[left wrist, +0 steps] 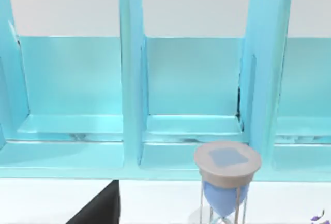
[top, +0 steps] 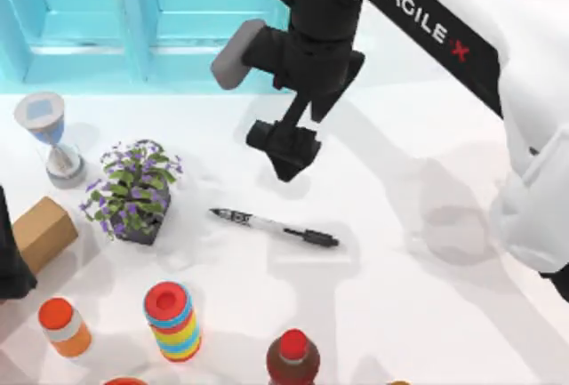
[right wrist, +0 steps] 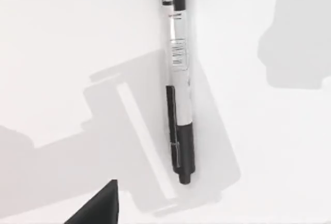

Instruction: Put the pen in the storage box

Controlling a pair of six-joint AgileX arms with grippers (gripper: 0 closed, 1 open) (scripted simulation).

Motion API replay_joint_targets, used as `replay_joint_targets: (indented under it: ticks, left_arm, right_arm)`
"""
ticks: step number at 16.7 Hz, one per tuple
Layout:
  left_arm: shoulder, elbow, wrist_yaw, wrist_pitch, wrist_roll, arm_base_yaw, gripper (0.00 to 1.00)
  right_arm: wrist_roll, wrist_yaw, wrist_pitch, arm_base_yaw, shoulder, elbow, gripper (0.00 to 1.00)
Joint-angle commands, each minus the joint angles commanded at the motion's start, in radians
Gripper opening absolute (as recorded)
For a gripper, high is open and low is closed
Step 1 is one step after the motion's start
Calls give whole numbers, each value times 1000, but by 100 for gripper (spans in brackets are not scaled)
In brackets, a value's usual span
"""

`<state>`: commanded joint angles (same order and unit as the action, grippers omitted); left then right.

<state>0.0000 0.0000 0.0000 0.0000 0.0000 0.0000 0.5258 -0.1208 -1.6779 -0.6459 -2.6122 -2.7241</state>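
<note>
Pen (top: 274,227) flat, storage box (top: 107,38) apart

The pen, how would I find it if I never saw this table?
Start at the big light-blue storage box at the table's far edge, then come forward past the purple-flowered plant. Just right of it lies the pen, flat and alone: slim, white, with black ends.

On the white worktop (top: 427,136), a blue-sand hourglass (top: 49,136) stands far to the left of the fingers, and also shows upright in the left wrist view (left wrist: 226,182). A purple-flowered potted plant (top: 133,191) sits left of them. A brown cardboard block (top: 43,232) lies to the left of it. Toward the near edge stand an orange-capped bottle (top: 64,325), a striped ring stack (top: 173,320) and a red-capped brown bottle (top: 292,358).
</note>
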Motion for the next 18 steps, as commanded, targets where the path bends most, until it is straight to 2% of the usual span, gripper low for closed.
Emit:
replay_joint_targets:
  ticks: [4,13,18]
  left_arm:
    - [0,0,0,0,0,0,100]
    - [0,0,0,0,0,0,100]
    - [0,0,0,0,0,0,100]
  right_arm:
    - [31,-6,-98,-37,-153,-161,100]
    - [34,-6,-115,-39,-204,-214,100]
    - [24,-4,-187,-50,-401,-486,100]
